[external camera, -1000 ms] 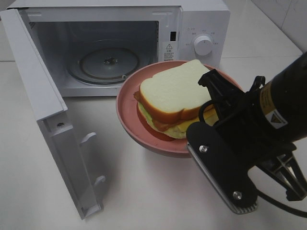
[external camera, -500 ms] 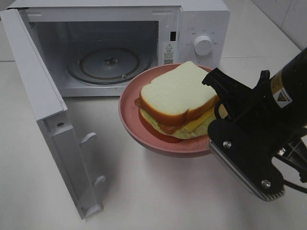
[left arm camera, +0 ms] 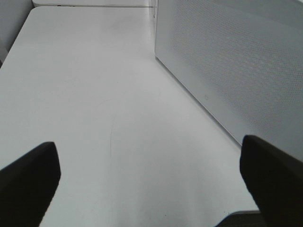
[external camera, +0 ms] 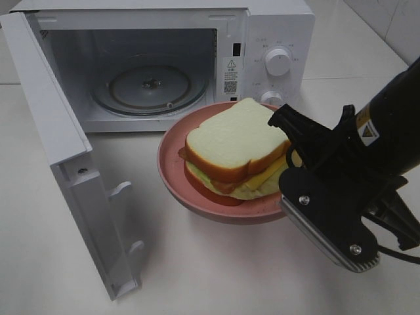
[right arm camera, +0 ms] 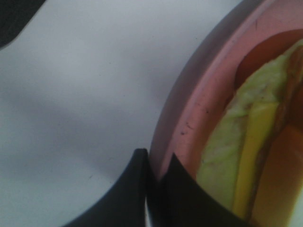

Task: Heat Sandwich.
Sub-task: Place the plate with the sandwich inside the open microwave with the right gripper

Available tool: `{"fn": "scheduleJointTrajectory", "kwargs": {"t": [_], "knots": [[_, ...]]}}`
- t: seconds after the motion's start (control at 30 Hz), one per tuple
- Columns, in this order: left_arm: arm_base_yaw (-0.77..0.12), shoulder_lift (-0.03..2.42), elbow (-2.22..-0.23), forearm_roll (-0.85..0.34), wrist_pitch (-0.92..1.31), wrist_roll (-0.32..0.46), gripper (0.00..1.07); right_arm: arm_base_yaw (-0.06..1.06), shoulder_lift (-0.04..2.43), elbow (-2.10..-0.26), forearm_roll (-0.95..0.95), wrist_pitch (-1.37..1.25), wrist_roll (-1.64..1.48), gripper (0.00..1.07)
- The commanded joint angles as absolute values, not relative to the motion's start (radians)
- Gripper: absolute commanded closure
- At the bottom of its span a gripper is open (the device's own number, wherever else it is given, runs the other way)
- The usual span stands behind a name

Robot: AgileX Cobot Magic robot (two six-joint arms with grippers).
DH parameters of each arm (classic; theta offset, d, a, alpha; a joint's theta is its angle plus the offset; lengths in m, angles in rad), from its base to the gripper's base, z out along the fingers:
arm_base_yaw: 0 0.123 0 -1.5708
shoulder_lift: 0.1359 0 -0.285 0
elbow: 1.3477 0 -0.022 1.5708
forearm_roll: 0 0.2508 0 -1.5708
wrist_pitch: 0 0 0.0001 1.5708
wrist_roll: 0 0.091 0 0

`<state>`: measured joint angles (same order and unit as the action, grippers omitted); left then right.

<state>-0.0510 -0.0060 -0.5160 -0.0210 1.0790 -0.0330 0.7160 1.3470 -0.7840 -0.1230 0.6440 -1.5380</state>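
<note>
The sandwich [external camera: 233, 141], white bread with tan crust over yellow and green filling, lies on a round pink plate [external camera: 172, 172] just in front of the open microwave [external camera: 275, 26]. My right gripper [external camera: 289, 155] is shut on the plate's right rim. In the right wrist view its two black fingertips [right arm camera: 156, 165] pinch the pink rim [right arm camera: 213, 80], with the sandwich [right arm camera: 246, 156] edge just inside. My left gripper [left arm camera: 151, 184] is open over bare table beside the microwave's perforated open door [left arm camera: 236, 61]. It does not show in the exterior view.
The microwave door [external camera: 52, 118] swings out to the left, toward the table's front. The glass turntable [external camera: 149, 88] inside carries nothing. Two knobs [external camera: 278, 60] sit on the panel behind the plate. White table [external camera: 216, 269] surrounds everything.
The plate with the sandwich has sunk slightly and drifted left, uncovering the lower knob. The right arm shifted with it, still gripping the rim. The left gripper has not moved.
</note>
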Motion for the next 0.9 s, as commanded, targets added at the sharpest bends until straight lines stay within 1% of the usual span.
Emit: {"fn": "scheduleJointTrajectory", "kwargs": {"t": [0.03, 0.47, 0.9], "knots": [[-0.056, -0.025, -0.515, -0.024, 1.07, -0.035, 0.09, 0.709, 1.385, -0.831, -0.089, 0.604, -1.56, 1.07], [-0.056, -0.025, -0.515, -0.024, 1.07, -0.035, 0.09, 0.709, 1.534, -0.963, 0.021, 0.598, -1.626, 1.07], [-0.056, -0.025, -0.515, -0.024, 1.07, -0.035, 0.09, 0.709, 1.678, -1.126, 0.029, 0.598, -1.633, 1.07]]}}
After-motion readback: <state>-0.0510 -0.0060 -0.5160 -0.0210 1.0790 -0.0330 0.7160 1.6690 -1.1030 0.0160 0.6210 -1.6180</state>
